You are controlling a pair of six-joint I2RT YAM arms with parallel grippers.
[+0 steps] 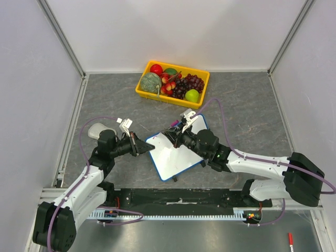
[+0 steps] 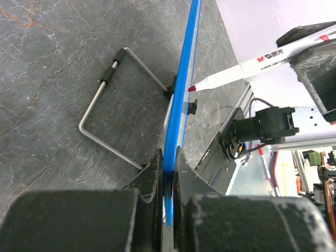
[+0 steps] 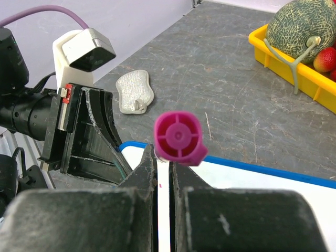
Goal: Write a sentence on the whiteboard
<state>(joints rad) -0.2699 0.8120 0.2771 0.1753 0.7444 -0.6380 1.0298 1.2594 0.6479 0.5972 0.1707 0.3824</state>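
Observation:
The whiteboard (image 1: pixel 176 157), white with a thin blue rim, lies tilted on the grey table. My left gripper (image 1: pixel 148 147) is shut on its left corner; in the left wrist view the blue rim (image 2: pixel 181 105) runs edge-on between my fingers (image 2: pixel 169 164). My right gripper (image 1: pixel 179 138) is shut on a white marker (image 2: pixel 247 65) with a magenta end cap (image 3: pixel 178 137). Its pink tip (image 2: pixel 191 88) is at the board face near the left corner. No sentence shows on the board (image 3: pixel 252 181), only a tiny pink dot.
A yellow basket (image 1: pixel 143 93) of fruit stands at the back centre. A grey pad (image 1: pixel 97 129) lies left of my left arm. The board's wire stand (image 2: pixel 118 105) sticks out behind it. A red-capped pen (image 1: pixel 290 239) lies at the near right.

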